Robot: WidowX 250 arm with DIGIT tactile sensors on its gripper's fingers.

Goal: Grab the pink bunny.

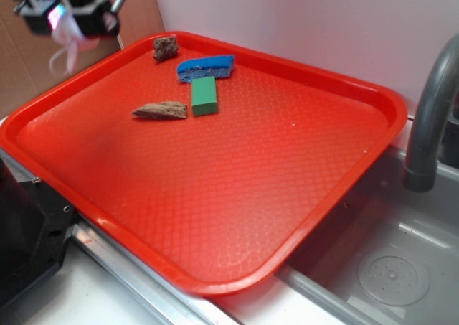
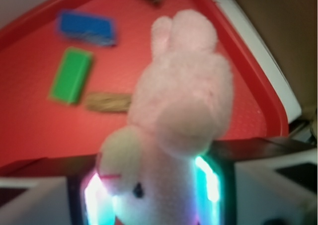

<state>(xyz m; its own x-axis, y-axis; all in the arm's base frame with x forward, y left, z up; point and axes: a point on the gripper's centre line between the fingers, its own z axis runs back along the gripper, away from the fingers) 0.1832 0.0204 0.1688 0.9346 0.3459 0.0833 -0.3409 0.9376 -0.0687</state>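
Observation:
In the wrist view the pink bunny (image 2: 179, 101) fills the middle, its head pinched between the two glowing fingers (image 2: 211, 183) of my gripper (image 2: 151, 190), its body and limbs hanging toward the tray. In the exterior view my gripper (image 1: 72, 13) is raised at the top left, above and outside the tray's far-left corner, with the pale bunny (image 1: 68, 41) dangling beneath it, ears hanging down. The gripper is shut on the bunny.
A red tray (image 1: 323, 196) holds a blue sponge (image 1: 206, 67), a green block (image 1: 204, 96), a flat brown wood piece (image 1: 161, 110) and a brown lump (image 1: 166, 47) near its far-left part. A grey sink (image 1: 387, 267) and faucet (image 1: 430, 117) stand at right.

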